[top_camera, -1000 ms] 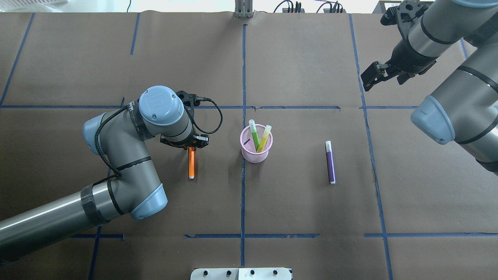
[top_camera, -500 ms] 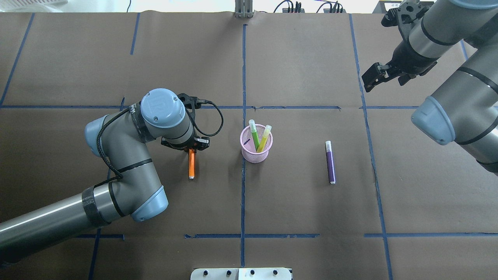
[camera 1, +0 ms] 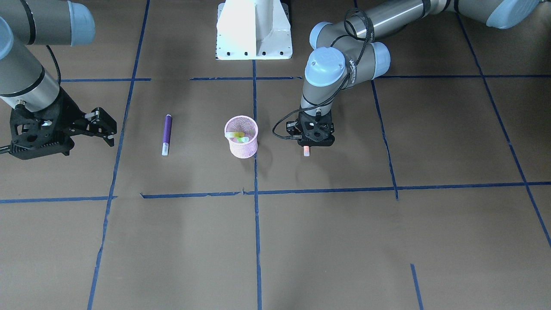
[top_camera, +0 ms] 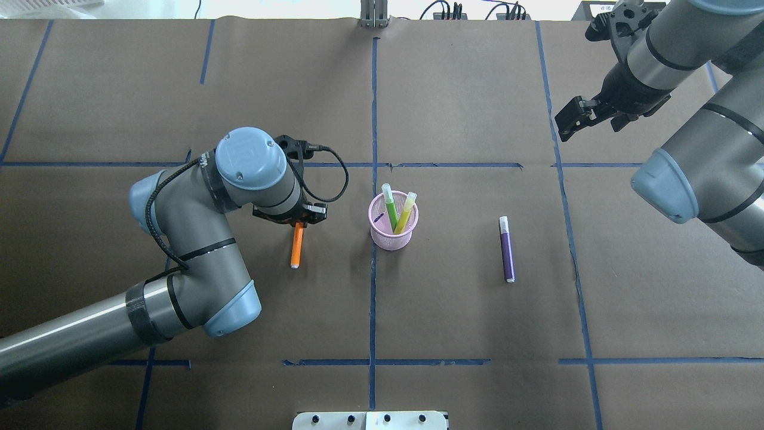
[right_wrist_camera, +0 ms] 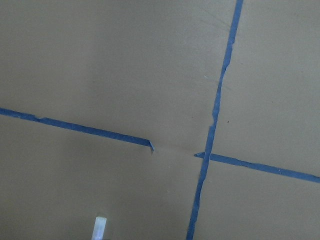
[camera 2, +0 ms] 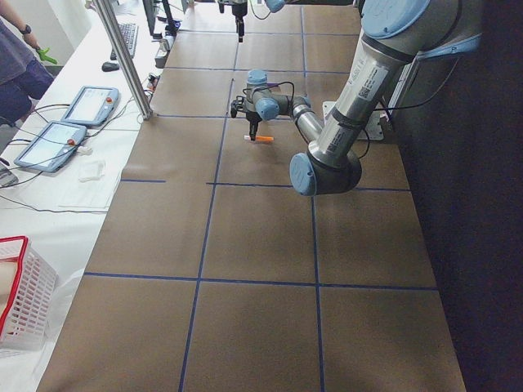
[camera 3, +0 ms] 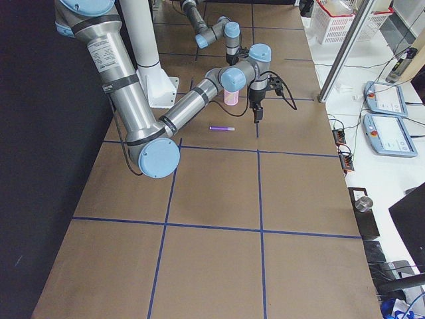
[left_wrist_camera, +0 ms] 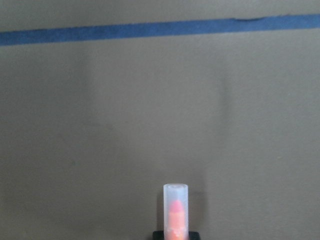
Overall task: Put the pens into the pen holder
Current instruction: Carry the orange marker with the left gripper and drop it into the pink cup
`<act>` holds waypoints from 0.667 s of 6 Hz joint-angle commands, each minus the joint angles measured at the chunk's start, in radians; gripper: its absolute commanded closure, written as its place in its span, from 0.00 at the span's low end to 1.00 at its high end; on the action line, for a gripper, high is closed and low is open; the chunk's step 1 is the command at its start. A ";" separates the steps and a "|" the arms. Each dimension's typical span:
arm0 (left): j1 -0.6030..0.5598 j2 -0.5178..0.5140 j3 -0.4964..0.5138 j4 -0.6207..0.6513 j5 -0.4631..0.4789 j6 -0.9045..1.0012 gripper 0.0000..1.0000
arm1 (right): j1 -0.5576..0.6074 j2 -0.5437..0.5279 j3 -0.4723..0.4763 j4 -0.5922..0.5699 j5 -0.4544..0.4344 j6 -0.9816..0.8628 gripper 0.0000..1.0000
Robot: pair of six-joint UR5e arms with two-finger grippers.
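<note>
My left gripper [top_camera: 298, 223] is shut on the far end of the orange pen [top_camera: 295, 248], which slants down toward the table, left of the pink mesh pen holder [top_camera: 391, 233]. The pen's pale cap shows in the left wrist view [left_wrist_camera: 176, 210] and in the front view [camera 1: 306, 150]. The holder has a green pen [top_camera: 390, 206] and a yellow pen [top_camera: 406, 210] standing in it. The purple pen [top_camera: 507, 249] lies flat on the table right of the holder. My right gripper [top_camera: 566, 122] is open and empty, high at the far right.
Brown paper with blue tape lines [top_camera: 373, 119] covers the table. The robot's white base [camera 1: 254, 30] is on the near side of the holder. Operator tablets [camera 2: 86, 104] and a white basket [camera 2: 20, 298] sit on the side bench.
My left gripper has moved slightly right with the orange pen, whose near end has shifted away from its earlier spot. The right arm has barely moved.
</note>
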 commanded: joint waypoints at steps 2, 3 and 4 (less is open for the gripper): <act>-0.023 -0.048 -0.148 -0.076 0.221 -0.040 1.00 | 0.000 0.000 0.012 0.000 -0.002 0.007 0.00; 0.024 -0.087 -0.135 -0.173 0.352 -0.110 1.00 | 0.000 0.000 0.014 0.000 -0.002 0.009 0.00; 0.070 -0.132 -0.118 -0.177 0.490 -0.261 1.00 | 0.000 0.000 0.012 0.000 -0.002 0.009 0.00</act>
